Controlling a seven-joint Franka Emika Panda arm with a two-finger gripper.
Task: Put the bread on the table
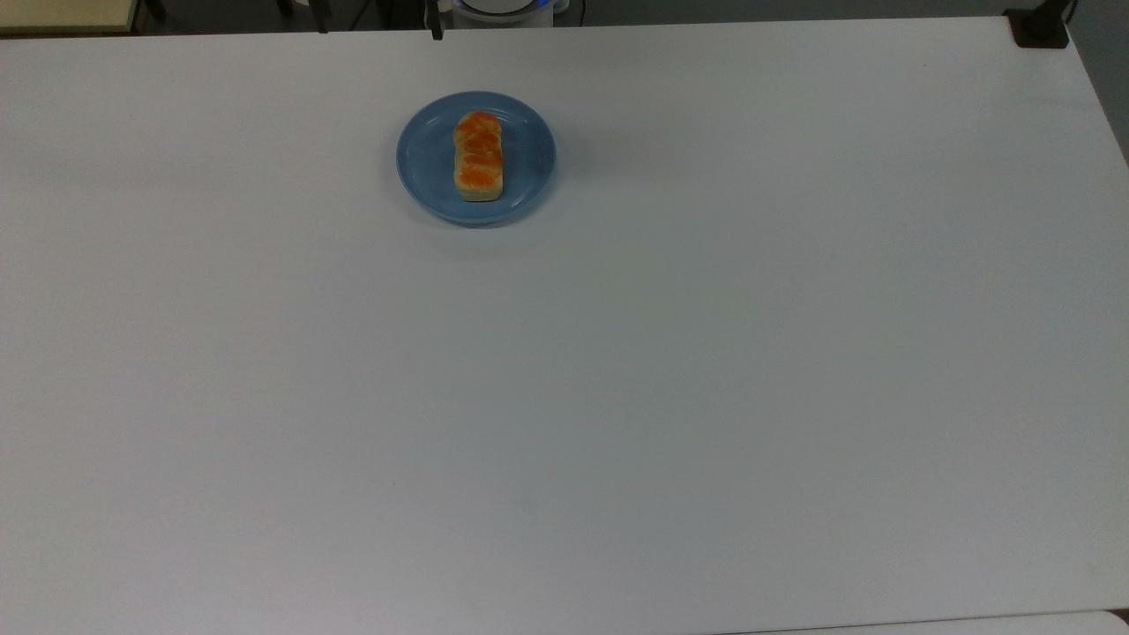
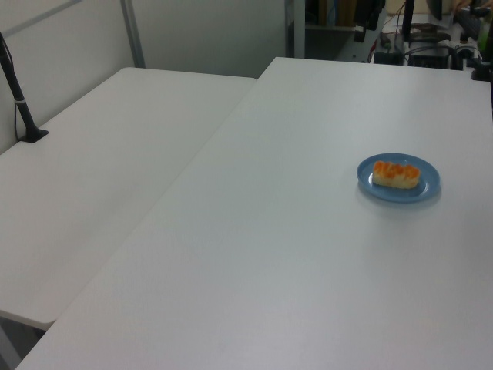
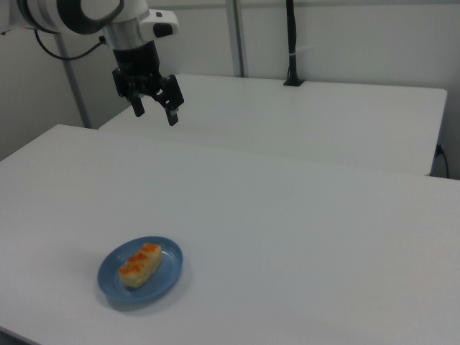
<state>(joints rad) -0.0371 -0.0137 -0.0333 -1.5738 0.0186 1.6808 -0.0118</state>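
right view: gripper (image 3: pixel 154 109) spread above table (image 3: pixel 287 215)

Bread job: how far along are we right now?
Nothing looks done: the bread lies on the blue plate, not on the table. In hand: in the right view the pincer hangs open and empty, high above the table and well away from the plate. Left: come down over the bread, grip it, lift it off the plate and set it on bare tabletop.
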